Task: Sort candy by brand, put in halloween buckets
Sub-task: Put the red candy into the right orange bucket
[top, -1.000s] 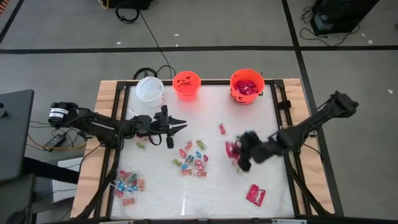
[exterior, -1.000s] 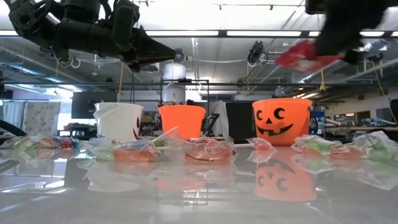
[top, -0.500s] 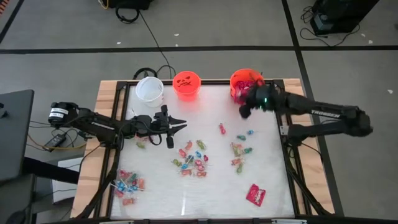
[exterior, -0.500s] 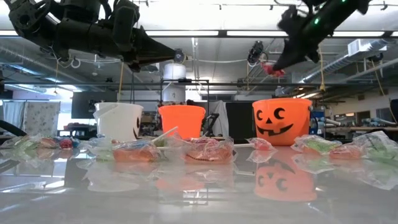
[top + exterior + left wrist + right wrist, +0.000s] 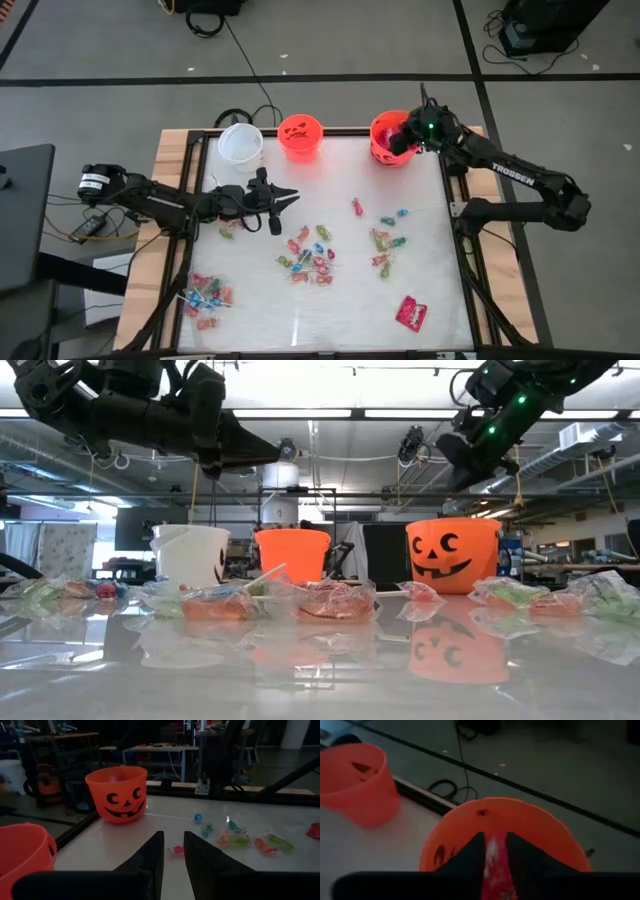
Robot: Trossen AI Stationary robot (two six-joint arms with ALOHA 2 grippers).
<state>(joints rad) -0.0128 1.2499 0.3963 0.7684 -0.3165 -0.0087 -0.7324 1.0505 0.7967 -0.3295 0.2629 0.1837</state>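
Observation:
Three halloween buckets stand along the far edge: white (image 5: 240, 142), small orange (image 5: 300, 136) and larger orange (image 5: 385, 155). My right gripper (image 5: 402, 137) hangs over the larger orange bucket (image 5: 545, 822), pointing slantwise down into it. Its fingers stand a little apart, and a shiny red packet (image 5: 495, 867) shows in the gap. My left gripper (image 5: 290, 197) waits level above the table's left half, slightly open with nothing in it (image 5: 174, 850). Loose candy lies on the table: a middle cluster (image 5: 312, 258), a near-left cluster (image 5: 205, 298), some at the right (image 5: 388, 240) and one red packet (image 5: 410, 313). My right gripper has let go of the red packet (image 5: 495, 867), which lies in the larger orange bucket.
A single sweet (image 5: 356, 207) lies between the middle cluster and the larger bucket. The wooden table frame (image 5: 175, 170) borders the white top. Bare tabletop lies near the front middle (image 5: 300, 325).
My right gripper has swung from the table's right middle toward the far edge and risen, carrying the red packet, and now stands over the larger orange bucket. The sweets it left behind lie where they were. My left arm has kept still.

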